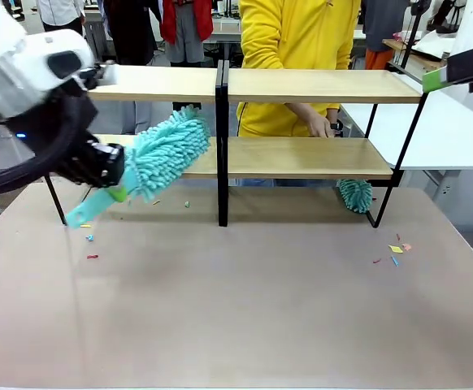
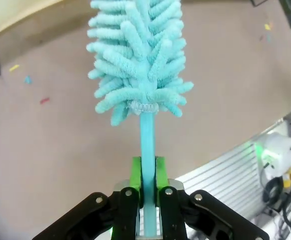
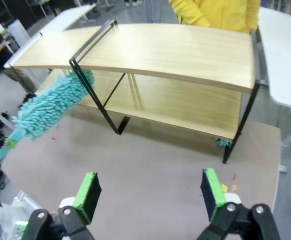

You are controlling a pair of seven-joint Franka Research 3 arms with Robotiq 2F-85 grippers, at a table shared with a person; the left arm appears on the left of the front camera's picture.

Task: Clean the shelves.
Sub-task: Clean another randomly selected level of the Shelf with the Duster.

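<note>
The shelves (image 1: 318,85) stand across the far half of the brown table, two tiers of light-wood boards in a black frame; the right wrist view shows the shelves (image 3: 185,50) from above. My left gripper (image 1: 114,183) is shut on the handle of a teal fluffy duster (image 1: 167,154), whose head lies tilted against the left lower board. In the left wrist view the gripper (image 2: 147,172) clamps the duster (image 2: 138,65) handle between its green pads. My right gripper (image 3: 149,195) hangs open and empty high above the table's right side, seen at the top right as the right gripper (image 1: 431,79).
A person in a yellow top (image 1: 297,49) stands behind the shelves, one hand (image 1: 318,124) at the right lower board. A second teal duster (image 1: 355,195) hangs below that board. Small coloured scraps (image 1: 397,249) and more scraps (image 1: 90,237) lie on the table (image 1: 245,309).
</note>
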